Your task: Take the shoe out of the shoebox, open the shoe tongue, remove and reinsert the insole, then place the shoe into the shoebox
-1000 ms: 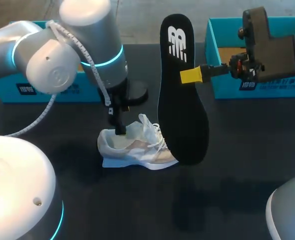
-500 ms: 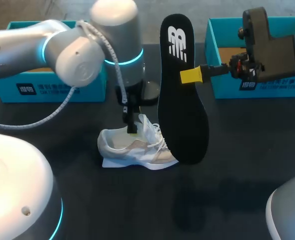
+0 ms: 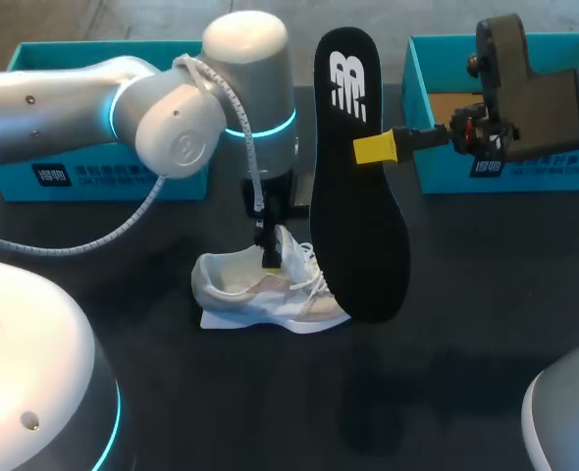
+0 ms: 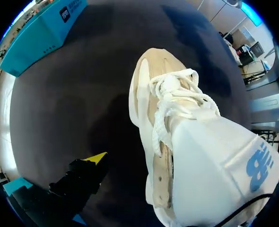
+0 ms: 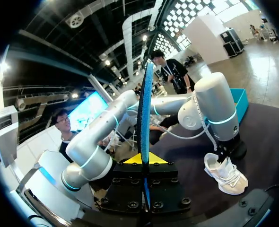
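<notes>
The white and beige shoe (image 3: 260,289) lies on the black table (image 3: 447,324), toe to the right. My left gripper (image 3: 269,257) points straight down into the shoe's opening, just behind the laces. In the left wrist view the raised white tongue (image 4: 215,161) fills the space beside one yellow-tipped finger (image 4: 94,159). That finger stands clear of the shoe's (image 4: 149,94) side; the other finger is hidden, so the gripper is open. My right gripper (image 3: 373,149) is shut on the black insole (image 3: 353,196), which it holds upright above the toe. The right wrist view shows the insole (image 5: 144,109) edge-on between that gripper's (image 5: 143,161) tips.
An open blue shoebox (image 3: 510,172) stands at the back right behind my right arm. A second blue box (image 3: 93,172) stands at the back left, seen also in the left wrist view as a bit of blue at the lower left edge.
My left arm has swung right, carrying its gripper from over the shoe's heel to the tongue by the laces. The right arm and the insole have stayed still.
</notes>
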Controlling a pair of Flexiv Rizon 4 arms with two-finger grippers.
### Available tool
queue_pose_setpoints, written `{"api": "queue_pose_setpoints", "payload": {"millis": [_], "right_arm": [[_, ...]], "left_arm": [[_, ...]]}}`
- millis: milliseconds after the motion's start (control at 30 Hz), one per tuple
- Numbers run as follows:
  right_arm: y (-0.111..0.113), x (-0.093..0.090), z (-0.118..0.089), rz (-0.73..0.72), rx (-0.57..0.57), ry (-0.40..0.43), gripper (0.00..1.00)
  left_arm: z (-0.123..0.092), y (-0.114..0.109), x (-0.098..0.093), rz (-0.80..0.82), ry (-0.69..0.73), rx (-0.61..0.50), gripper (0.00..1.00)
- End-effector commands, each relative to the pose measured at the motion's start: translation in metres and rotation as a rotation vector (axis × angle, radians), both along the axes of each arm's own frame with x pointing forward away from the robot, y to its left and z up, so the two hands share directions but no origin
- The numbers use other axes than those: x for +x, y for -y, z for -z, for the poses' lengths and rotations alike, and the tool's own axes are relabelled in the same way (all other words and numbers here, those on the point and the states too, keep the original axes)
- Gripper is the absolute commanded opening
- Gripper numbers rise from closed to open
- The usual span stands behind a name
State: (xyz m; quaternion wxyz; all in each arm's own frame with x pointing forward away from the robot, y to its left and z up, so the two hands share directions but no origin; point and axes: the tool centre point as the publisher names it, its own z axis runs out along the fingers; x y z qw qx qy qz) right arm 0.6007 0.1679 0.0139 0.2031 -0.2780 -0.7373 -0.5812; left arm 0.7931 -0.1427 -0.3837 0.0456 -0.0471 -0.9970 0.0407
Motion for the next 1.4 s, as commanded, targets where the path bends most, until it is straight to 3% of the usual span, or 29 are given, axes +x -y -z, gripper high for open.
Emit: {"api": "queue_pose_setpoints", "payload": {"millis": [33,100,233,300,333,367,400,467,800,867,933,967,1100,1133,1400], "right_arm": [[-0.004,0.004,0.000,-0.004,-0.003,-0.002,0.00],[-0.004,0.004,0.000,-0.004,-0.003,-0.002,0.00],[-0.004,0.004,0.000,-0.004,-0.003,-0.002,0.00],[-0.004,0.004,0.000,-0.004,-0.003,-0.002,0.00],[-0.004,0.004,0.000,-0.004,-0.003,-0.002,0.00],[-0.004,0.004,0.000,-0.004,-0.003,-0.002,0.00],[-0.004,0.004,0.000,-0.004,-0.003,-0.002,0.00],[-0.004,0.004,0.000,-0.004,-0.003,-0.002,0.00],[-0.004,0.004,0.000,-0.004,-0.003,-0.002,0.00],[-0.004,0.004,0.000,-0.004,-0.003,-0.002,0.00],[-0.004,0.004,0.000,-0.004,-0.003,-0.002,0.00],[-0.004,0.004,0.000,-0.004,-0.003,-0.002,0.00],[-0.004,0.004,0.000,-0.004,-0.003,-0.002,0.00],[-0.004,0.004,0.000,-0.004,-0.003,-0.002,0.00],[-0.004,0.004,0.000,-0.004,-0.003,-0.002,0.00]], "left_arm": [[0.003,-0.001,-0.003,0.001,-0.004,-0.004,0.45],[0.002,-0.003,-0.005,0.001,-0.005,-0.005,0.44],[0.003,-0.006,-0.006,0.000,-0.008,0.000,0.33],[0.003,-0.007,-0.007,-0.003,-0.008,0.002,0.37],[0.003,-0.008,-0.007,-0.004,-0.009,0.001,0.46],[0.002,-0.008,-0.008,-0.005,-0.009,0.000,0.73],[0.002,-0.009,-0.008,-0.005,-0.008,-0.001,0.87],[0.000,-0.010,-0.009,-0.007,-0.007,-0.003,1.00],[0.002,-0.016,-0.009,-0.029,-0.009,-0.003,1.00],[0.004,-0.016,-0.010,-0.030,-0.013,-0.001,0.84],[0.005,-0.015,-0.010,-0.030,-0.018,-0.003,0.44],[0.006,-0.014,-0.010,-0.029,-0.020,-0.003,0.39],[0.007,-0.010,-0.010,-0.016,-0.024,-0.001,0.05],[0.006,-0.010,-0.010,-0.013,-0.023,0.000,0.00],[0.000,-0.009,-0.008,0.044,-0.017,-0.004,0.00]]}}
